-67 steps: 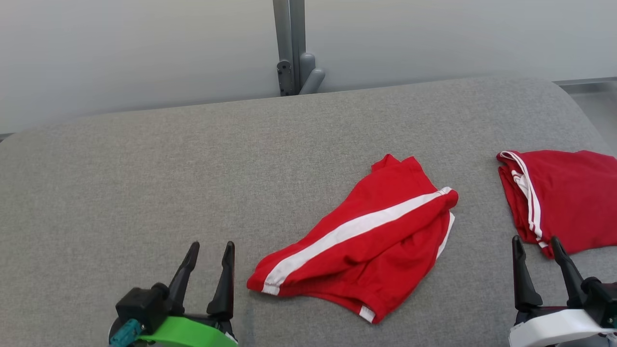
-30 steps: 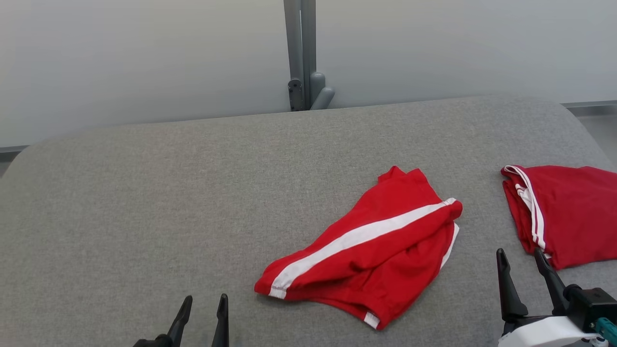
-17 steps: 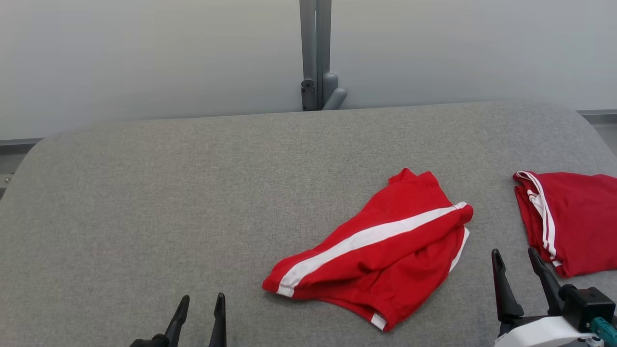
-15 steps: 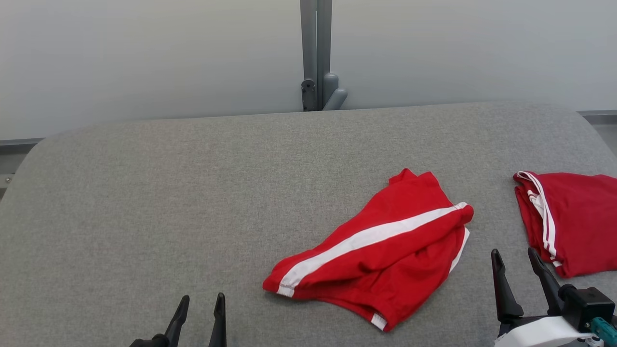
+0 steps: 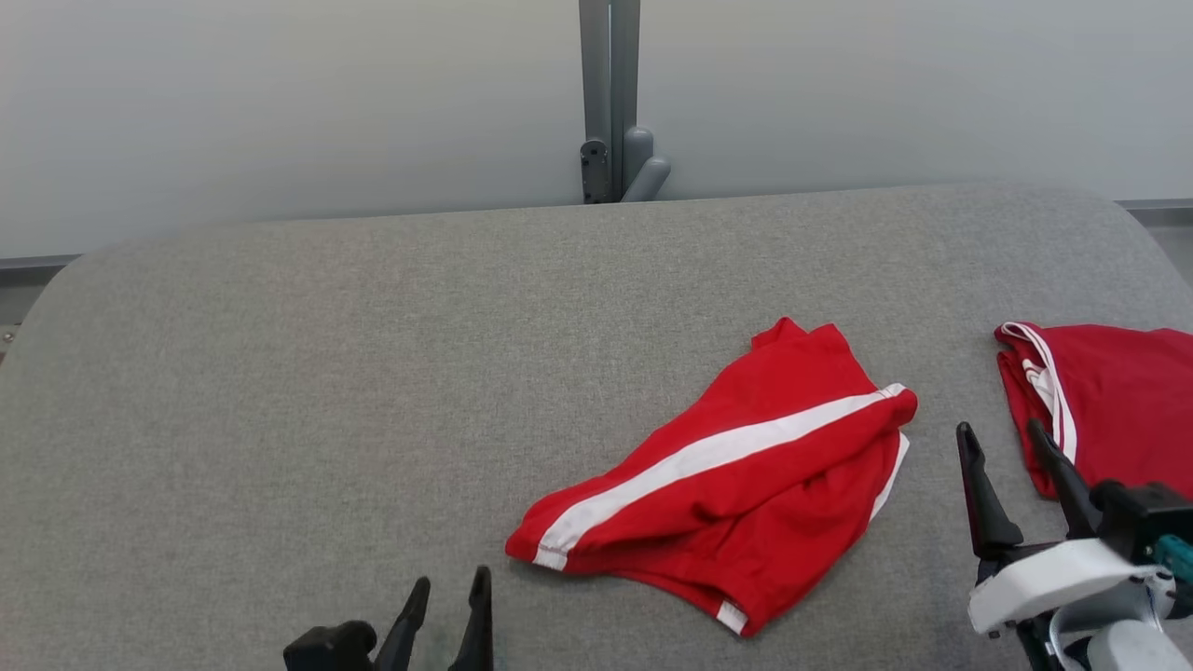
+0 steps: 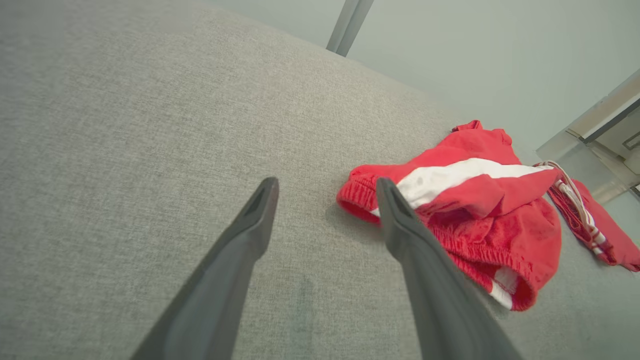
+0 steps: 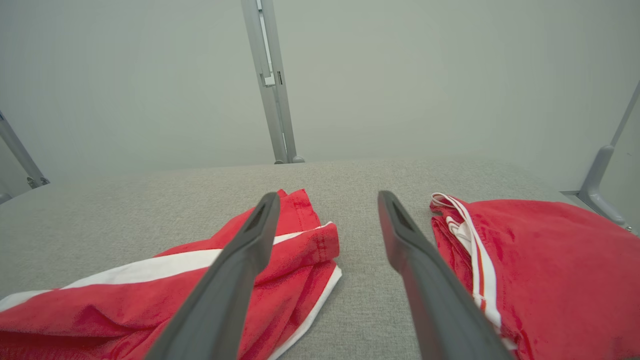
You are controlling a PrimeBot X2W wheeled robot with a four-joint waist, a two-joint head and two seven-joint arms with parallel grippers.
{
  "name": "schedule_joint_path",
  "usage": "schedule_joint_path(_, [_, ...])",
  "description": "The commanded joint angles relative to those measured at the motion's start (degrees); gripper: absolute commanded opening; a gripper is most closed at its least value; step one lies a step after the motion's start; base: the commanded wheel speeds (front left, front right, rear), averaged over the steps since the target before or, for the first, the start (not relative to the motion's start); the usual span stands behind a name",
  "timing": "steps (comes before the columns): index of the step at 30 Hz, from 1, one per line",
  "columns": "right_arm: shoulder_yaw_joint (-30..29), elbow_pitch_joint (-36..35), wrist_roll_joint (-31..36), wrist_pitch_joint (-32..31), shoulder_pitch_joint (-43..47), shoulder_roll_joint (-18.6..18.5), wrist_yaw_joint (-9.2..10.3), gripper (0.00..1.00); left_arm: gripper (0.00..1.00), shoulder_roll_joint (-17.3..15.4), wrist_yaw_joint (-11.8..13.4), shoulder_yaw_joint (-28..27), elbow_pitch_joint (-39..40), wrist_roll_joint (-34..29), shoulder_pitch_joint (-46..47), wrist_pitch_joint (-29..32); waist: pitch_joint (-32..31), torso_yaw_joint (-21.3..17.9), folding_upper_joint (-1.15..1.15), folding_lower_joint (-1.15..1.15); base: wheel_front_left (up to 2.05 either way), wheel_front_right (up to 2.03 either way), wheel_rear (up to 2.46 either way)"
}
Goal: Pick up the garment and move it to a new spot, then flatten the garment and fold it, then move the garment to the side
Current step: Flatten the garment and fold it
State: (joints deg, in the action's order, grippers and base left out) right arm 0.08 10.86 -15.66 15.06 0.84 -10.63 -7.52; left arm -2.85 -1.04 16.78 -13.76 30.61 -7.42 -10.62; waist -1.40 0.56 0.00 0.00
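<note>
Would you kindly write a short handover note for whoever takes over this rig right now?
Left claw: open, empty, at the near side of the grey table, left of the red shorts.
Right claw: open, empty, over the gap between the shorts and a second red garment at the right edge.
Done: nothing yet; the shorts lie crumpled, not gripped.
Left: pick up, move, flatten, fold, set aside.

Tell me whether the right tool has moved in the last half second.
Yes. The right tool has advanced up the head view: its tips stand nearer the folded red garment's far left corner, which itself barely shifted.
</note>
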Motion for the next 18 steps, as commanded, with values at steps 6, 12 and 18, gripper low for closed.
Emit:
schedule_joint_path(6, [4.4, 6.77, -6.27, -11.44, -9.44, -6.28, 0.06, 1.0, 1.0, -0.16, 4.44, 4.6, 3.81, 6.44, 3.04, 7.61, 1.57, 0.07, 0.0, 0.0, 0.0, 0.0, 0.0])
schedule_joint_path(12, [5.99, 12.04, -12.3, -24.24, -18.3, -7.71, 0.06, 1.0, 1.0, -0.17, 8.68, 7.55, 7.1, 14.68, 5.81, 10.66, 4.46, 0.88, 0.0, 0.0, 0.0, 0.0, 0.0])
schedule_joint_path(18, [6.65, 16.93, -15.39, -31.16, -24.3, -7.48, 0.05, 1.0, 1.0, -0.17, 9.92, 10.29, 6.52, 15.91, 9.61, 10.69, 6.96, 2.28, 0.0, 0.0, 0.0, 0.0, 0.0])
